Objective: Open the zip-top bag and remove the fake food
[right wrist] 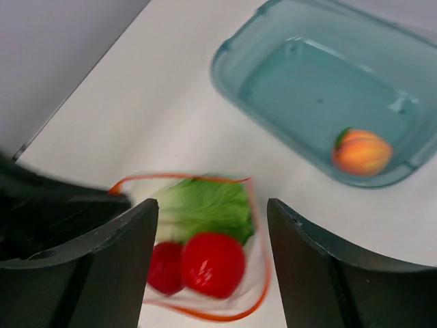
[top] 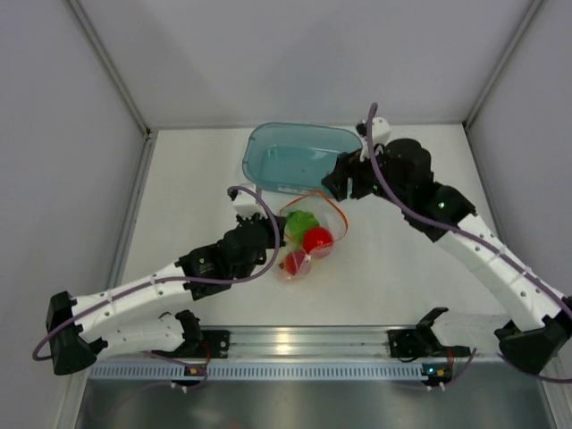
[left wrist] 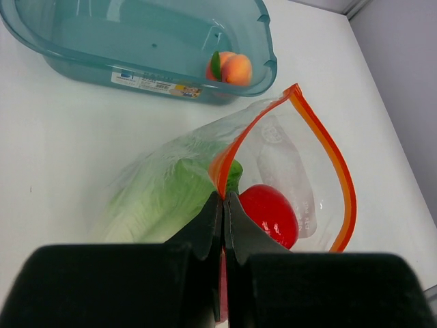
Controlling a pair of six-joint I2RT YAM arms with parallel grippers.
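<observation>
the left gripper [left wrist: 223,198] is pinching the orange-red zip strip [left wrist: 321,137] of the zip-top bag [top: 308,239], its 2 fingers pressed tight together on the near lip. that seems to be why the mouth is standing open in a loop and facing toward the right arm: it is being propped so something can reach in. the bag is held up by its lip just in front of the teal bin [top: 268,143], between the 2 arms. the lettuce head [left wrist: 164,198] and 2 red round pieces [right wrist: 212,263] are sitting inside it, so most of the fake food is not yet out. a peach [right wrist: 362,152] is resting in the bin, which looks like the drop-off spot. the right gripper [right wrist: 210,208] is hovering above the bag's mouth with its fingers spread wide apart, carrying nothing and touching nothing, probably lining up to go in for a red piece.
</observation>
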